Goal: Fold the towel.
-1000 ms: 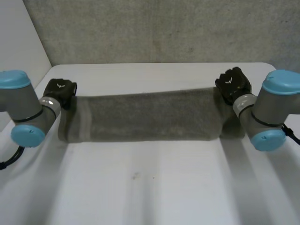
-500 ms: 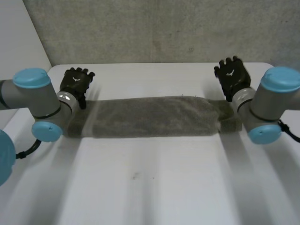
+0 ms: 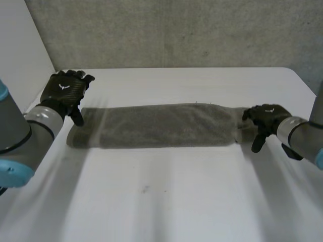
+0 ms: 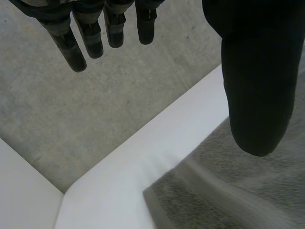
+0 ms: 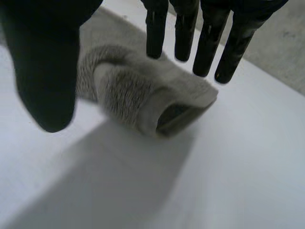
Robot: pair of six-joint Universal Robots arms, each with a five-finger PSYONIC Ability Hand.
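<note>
We hold our left hand (image 3: 64, 91) and right hand (image 3: 266, 117) open and empty at the towel's (image 3: 156, 126) ends, where a careless grab could pull its bulging right fold apart.

Grey towel (image 3: 161, 126), long folded strip

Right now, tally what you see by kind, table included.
Towel: 1, grey towel, lying in a long strip.
Hands: 2, left hand and right hand, both open.
Table: 1, white table.
Total: 4.
</note>
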